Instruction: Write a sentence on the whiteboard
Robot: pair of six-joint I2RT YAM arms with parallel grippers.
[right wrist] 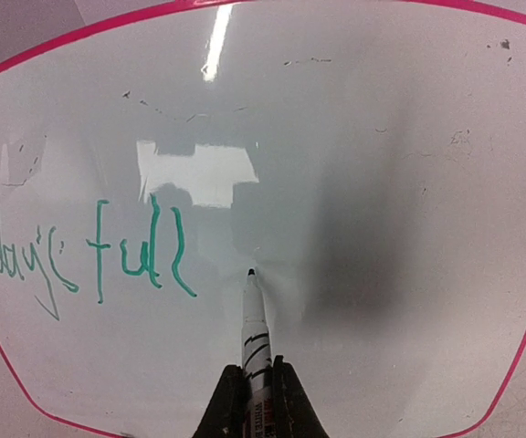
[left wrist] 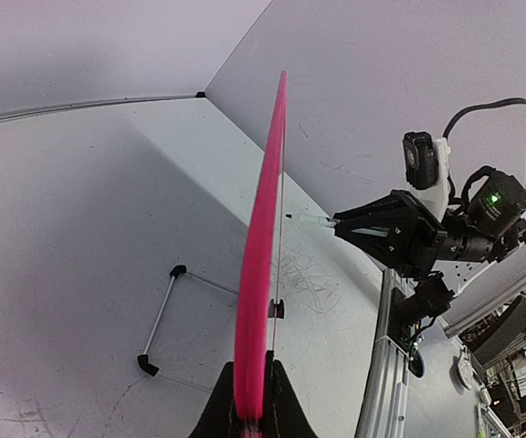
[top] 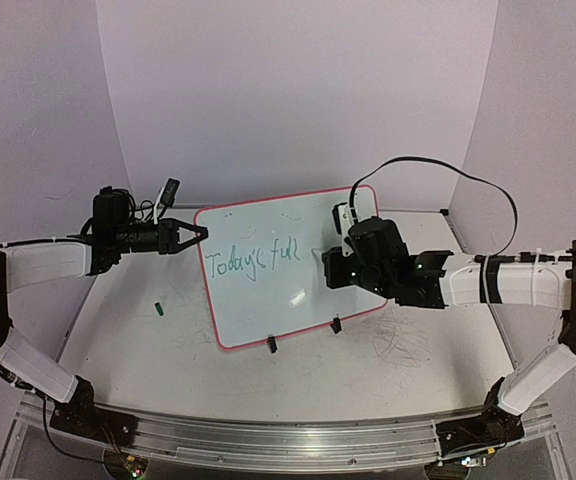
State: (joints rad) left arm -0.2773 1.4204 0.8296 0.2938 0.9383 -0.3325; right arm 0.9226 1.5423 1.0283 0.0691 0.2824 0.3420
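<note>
the right gripper (right wrist: 254, 381) clamps a white green-ink marker (right wrist: 255, 319) at the pink-framed white whiteboard (right wrist: 382, 137), the left gripper (left wrist: 252, 406) pinches its edge, and pressing hard could tip it, skewing the green sentence (right wrist: 101, 251).

White scuffed table (top: 148, 355); whiteboard (top: 298, 300) standing on it; small green object (top: 157, 310) left.

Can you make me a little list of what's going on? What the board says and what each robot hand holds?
whiteboard: upright on the table, pink frame
sentence so far: "Today's full", green
left gripper: shut on the whiteboard's edge
right gripper: shut on the pen
pen tip: by the board, just right of "full"
small green piece: on the table, left of the whiteboard
</note>
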